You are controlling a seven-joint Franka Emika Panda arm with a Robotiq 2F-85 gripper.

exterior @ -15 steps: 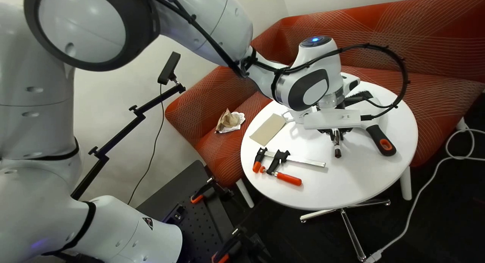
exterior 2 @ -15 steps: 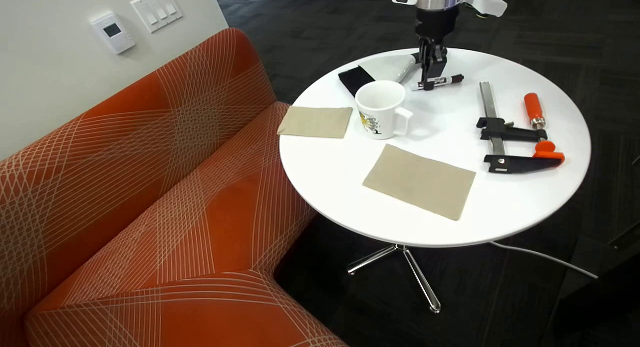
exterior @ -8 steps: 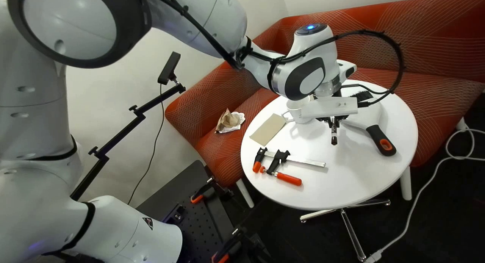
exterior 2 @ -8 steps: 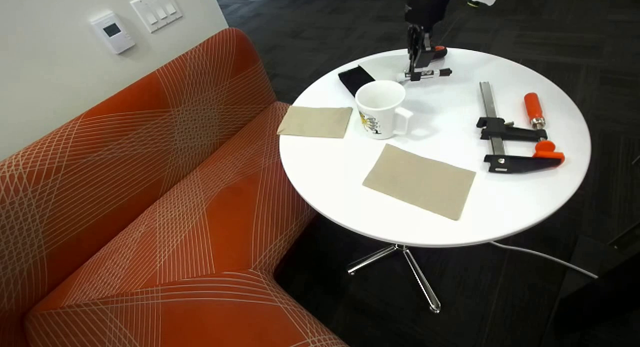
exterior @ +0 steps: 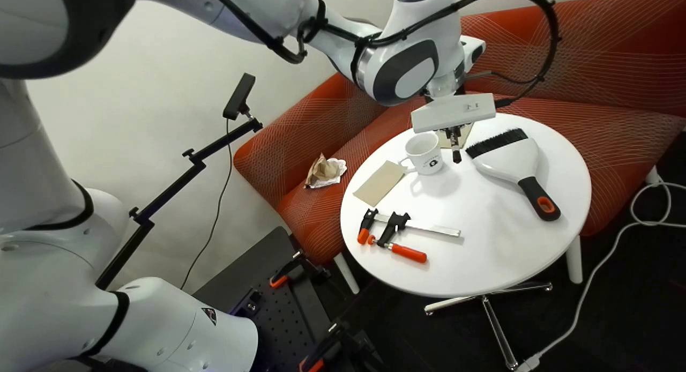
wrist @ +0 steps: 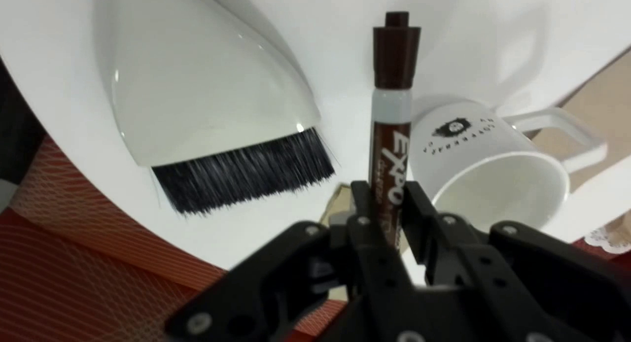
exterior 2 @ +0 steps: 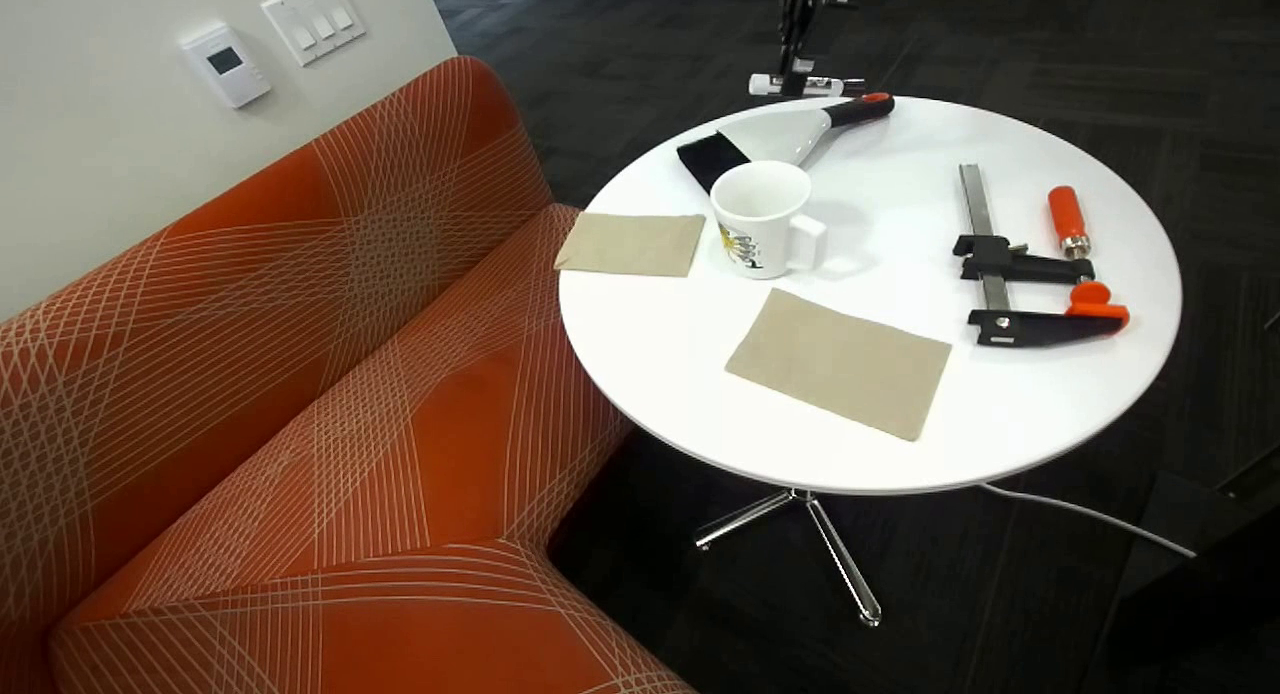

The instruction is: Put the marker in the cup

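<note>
Both exterior views take in the patterned sofa [exterior 2: 330, 394], orange-red with pale crossing lines, running along the wall [exterior 2: 80, 154]. White and jointed, the robot arm [exterior: 268, 10] reaches in from above in an exterior view, a black cable strapped to it. Next in size comes the round white surface [exterior 2: 1050, 404], which carries most of the rest.

A wide brush [exterior: 506, 160] lies flat there, pale-backed, with black bristles and a dark handle that has an orange ring near its end. Well apart from it lies a bar clamp [exterior 2: 985, 254] of black and silver with orange-red parts. Two tan sheets [exterior 2: 838, 364] also lie flat, one with a corner at the edge. Crumpled brown paper [exterior: 324, 168] sits on the sofa seat.

The white cup [exterior 2: 760, 219] stands upright, near both sheets — the wrist view shows a gap between it and the bristles, and a dark emblem with small lettering on its side. Black fingers [wrist: 362, 199] pinch the marker [wrist: 392, 135] from both sides, around its body. It is held above the surface and outside the cup, its dark brown cap and white band sticking out beyond the grip — the label reads EXPO in white letters
</note>
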